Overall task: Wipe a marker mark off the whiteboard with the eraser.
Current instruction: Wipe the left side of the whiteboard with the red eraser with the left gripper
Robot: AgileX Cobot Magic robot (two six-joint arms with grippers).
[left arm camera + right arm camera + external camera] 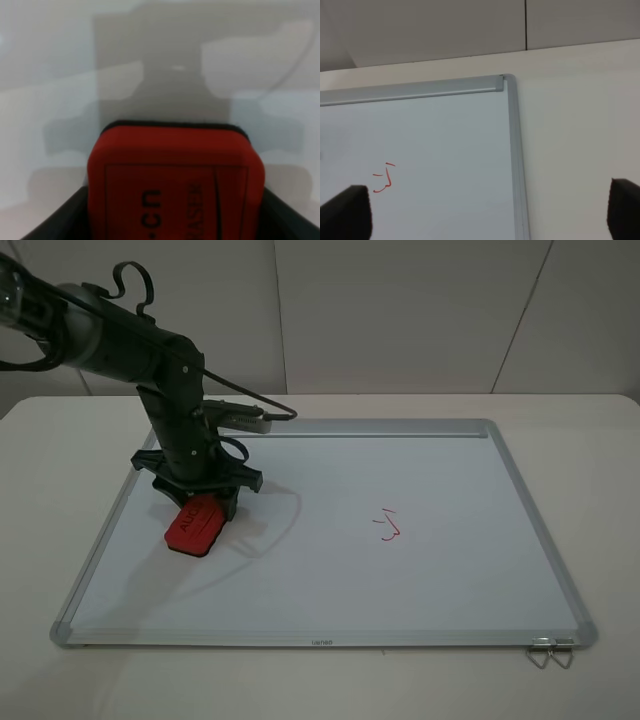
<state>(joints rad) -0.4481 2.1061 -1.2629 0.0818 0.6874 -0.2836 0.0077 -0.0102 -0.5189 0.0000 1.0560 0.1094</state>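
Left gripper (203,496): clenched on the far end of the eraser (197,525), one dark finger on either long side. In the left wrist view the red block fills the lower frame, and dark print reading ".cn" shows on its top.

Eraser position: over the left part of the whiteboard (450,575), roughly midway between the far and near edges. Its free end points toward the near-left corner. The near end looks down at the surface, but actual contact cannot be told. A soft shadow lies on the board to its right.

Red hook-shaped squiggle (389,527): sits right of the board's centre with short strokes beside it, well apart from the eraser. It also shows in the right wrist view.

Right gripper (485,212): released, fingertips (345,212) spread wide with nothing between them. It faces the board's far-right corner region and does not appear in the high view.

Board: lies flat on a white table (590,440). Silver tray strip (370,427) runs along the far edge. Metal clips (550,652) are at the near-right corner.
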